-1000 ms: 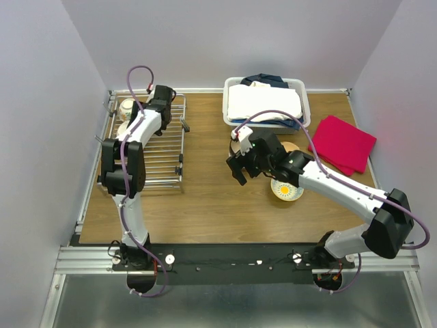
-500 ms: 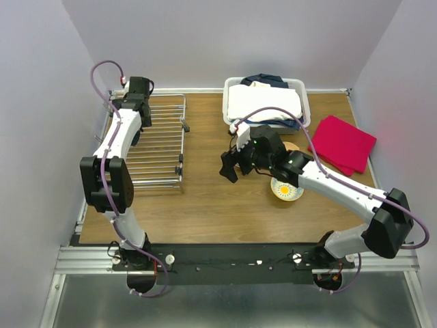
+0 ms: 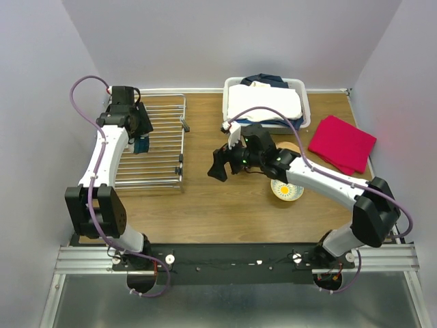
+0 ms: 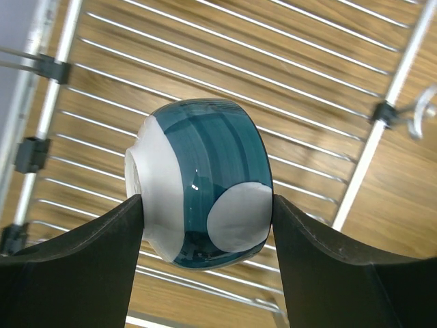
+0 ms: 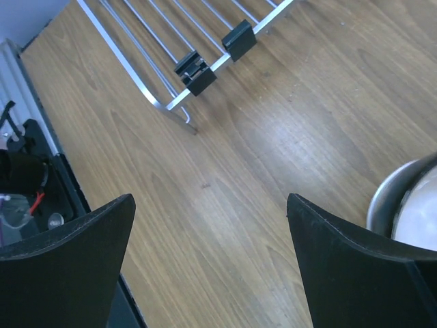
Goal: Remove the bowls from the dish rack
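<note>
My left gripper (image 3: pixel 140 141) is shut on a dark blue and white bowl (image 4: pixel 201 184) and holds it on its side above the silver wire dish rack (image 3: pixel 160 157). In the left wrist view the fingers (image 4: pixel 82 260) press the bowl's two sides, with the rack bars (image 4: pixel 307 75) below. My right gripper (image 3: pixel 217 167) is open and empty over bare wood just right of the rack; the rack's corner (image 5: pixel 205 68) shows in the right wrist view. A bowl with a yellow inside (image 3: pixel 287 190) stands on the table under the right arm. No other bowl shows in the rack.
A white plastic basket (image 3: pixel 302 92) of folded cloth stands at the back. A red cloth (image 3: pixel 341 143) lies at the right. A round tan object (image 3: pixel 292 146) peeks out behind the right arm. A bowl's grey rim (image 5: pixel 403 198) shows at the right wrist view's right edge.
My left arm has swung out to the left, and its gripper has come back from the rack's far corner holding the blue bowl. My right gripper has moved left toward the rack.
</note>
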